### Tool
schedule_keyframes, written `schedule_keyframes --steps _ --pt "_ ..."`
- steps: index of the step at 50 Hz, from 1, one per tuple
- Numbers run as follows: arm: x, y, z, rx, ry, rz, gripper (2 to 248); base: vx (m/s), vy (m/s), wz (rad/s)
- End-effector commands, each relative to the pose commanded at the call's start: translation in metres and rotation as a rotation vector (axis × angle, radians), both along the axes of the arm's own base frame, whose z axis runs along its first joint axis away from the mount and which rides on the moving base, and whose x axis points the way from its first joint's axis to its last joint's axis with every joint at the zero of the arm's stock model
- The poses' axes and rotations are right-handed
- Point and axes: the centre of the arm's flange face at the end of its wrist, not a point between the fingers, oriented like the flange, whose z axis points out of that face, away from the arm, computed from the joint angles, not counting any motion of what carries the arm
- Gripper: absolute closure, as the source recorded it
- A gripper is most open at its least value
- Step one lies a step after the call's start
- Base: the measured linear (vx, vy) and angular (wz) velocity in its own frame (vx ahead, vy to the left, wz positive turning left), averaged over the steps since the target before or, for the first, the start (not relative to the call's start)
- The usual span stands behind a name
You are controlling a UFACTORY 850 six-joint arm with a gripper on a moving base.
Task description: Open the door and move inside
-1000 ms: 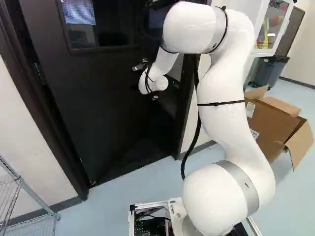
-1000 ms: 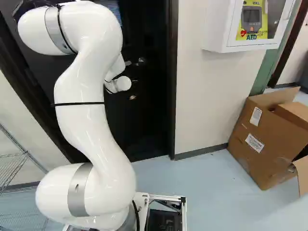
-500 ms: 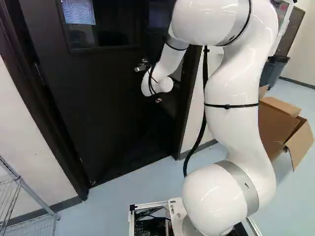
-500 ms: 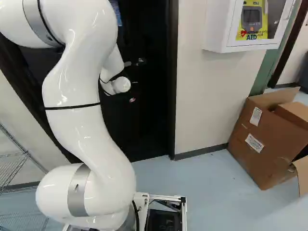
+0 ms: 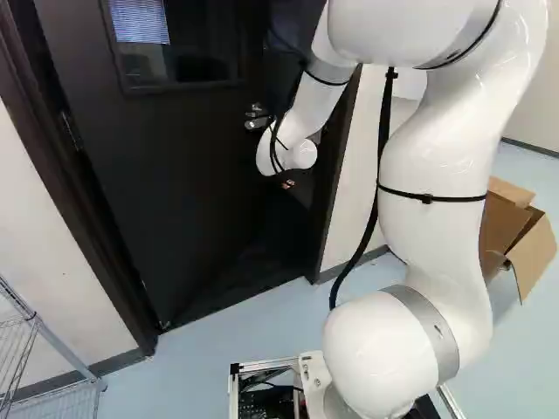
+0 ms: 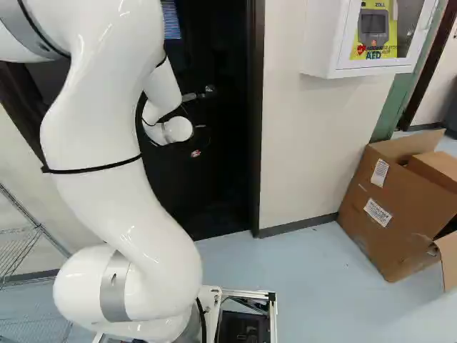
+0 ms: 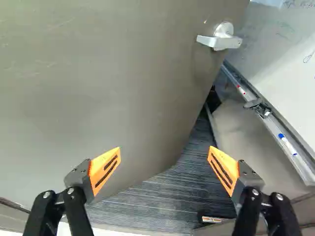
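Door ajar, open hand close by it, lever handle out ahead

The dark door [image 5: 183, 192] stands upright, its long axis running floor to lintel and its hinges at its left side in the left base view. Its free side is swung away from the base, leaving a gap into the space beyond. The lever handle [image 7: 219, 40] sits near that free edge, its lever lying crosswise over the door and pointing back towards the hinges. A window [image 5: 188, 65] is set in the door's upper part.

Three things hold others. Past the gap, the tray [image 7: 275, 130] under a whiteboard [image 7: 290, 64] carries a red-capped marker [image 7: 240, 90], a blue-capped marker [image 7: 287, 144] and a dark item [image 7: 258, 105] I can't make out. At the right of the right base view, a cardboard box [image 6: 364, 239] has its flaps open and more cardboard inside; anything deeper is hidden. The wall cabinet [image 6: 321, 43] above it houses a defibrillator [image 6: 373, 25].

The hand [image 5: 288, 183] is spread wide with nothing gripped, its orange pads [image 7: 105, 169] well apart. The door's face is ahead of it and to one side, the door's bottom edge showing between the fingers over ribbed flooring [image 7: 147, 201]. The lever handle is ahead, beyond the fingertips and clear of both
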Motion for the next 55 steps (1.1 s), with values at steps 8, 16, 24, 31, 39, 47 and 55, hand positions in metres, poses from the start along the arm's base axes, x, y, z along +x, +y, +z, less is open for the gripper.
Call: schedule_keyframes --steps 8,16,24,31,39,47,55 --pt "-0.016 -0.006 0.001 0.006 0.007 -0.017 3 0.000 0.000 0.000" --pt "-0.032 -0.011 0.002 0.014 0.014 -0.036 3 0.000 0.000 0.000" --pt "-0.049 -0.017 0.003 0.024 0.021 -0.060 3 0.000 0.000 0.000" --pt "-0.063 -0.022 0.003 0.033 0.025 -0.081 3 0.000 0.000 0.000" --pt "-0.079 -0.028 0.004 0.044 0.030 -0.106 3 0.000 0.000 0.000" --pt "-0.096 -0.034 0.004 0.055 0.033 -0.131 3 0.000 0.000 0.000" --pt "-0.112 -0.040 0.004 0.066 0.035 -0.156 3 0.000 0.000 0.000"
